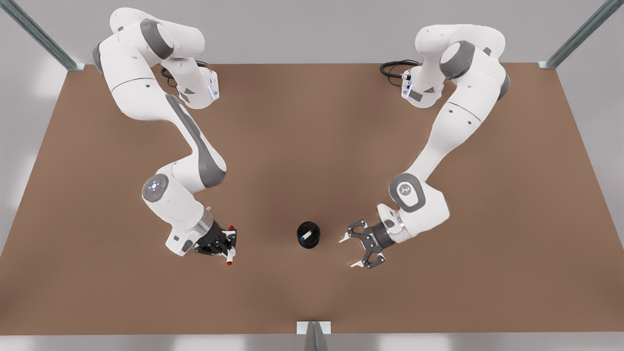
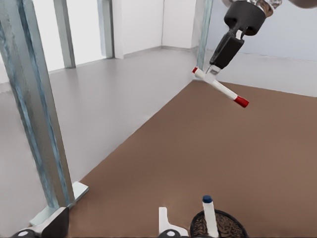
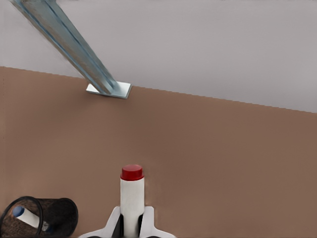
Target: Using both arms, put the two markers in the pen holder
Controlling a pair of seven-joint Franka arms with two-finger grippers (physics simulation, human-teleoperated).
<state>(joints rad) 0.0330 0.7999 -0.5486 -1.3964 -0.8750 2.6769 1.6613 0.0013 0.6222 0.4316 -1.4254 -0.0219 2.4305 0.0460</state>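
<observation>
Nearest the front view's camera, a metal frame post (image 1: pixel 313 334) stands on a white foot plate at the tabletop's (image 1: pixel 312 146) near edge; in the right wrist view the same kind of post (image 3: pixel 74 47) meets the brown surface on its plate.

In the middle of the tabletop stands the pen holder (image 1: pixel 308 235), a small black cup, upright. The blue-capped marker (image 1: pixel 306 237) rests inside it, leaning, its dark blue cap above the rim in the left wrist view (image 2: pixel 209 214), where the holder's rim (image 2: pixel 218 225) lies just beside a white fingertip (image 2: pixel 166 220).

On the front view's right of the holder, near it but apart, hangs the left end effector (image 1: pixel 354 251), its two fingers spread wide and holding nothing.

On the front view's left, somewhat farther from the holder, the right end effector (image 1: pixel 225 246) is pinched on the red-capped marker (image 1: pixel 230 246). The marker sits crosswise between the fingers with both red ends protruding, clear of the tabletop. The right wrist view shows its white barrel (image 3: pixel 132 198) clamped between the white fingertips, and the holder (image 3: pixel 42 215) off to one side. The left wrist view shows this marker (image 2: pixel 220 88) tilted and raised above the brown surface.

Open tabletop separates the held marker from the holder.

Farthest back, both arm bases and black cables (image 1: pixel 395 66) sit at the far edge, with corner posts (image 1: pixel 580 34) beyond.
</observation>
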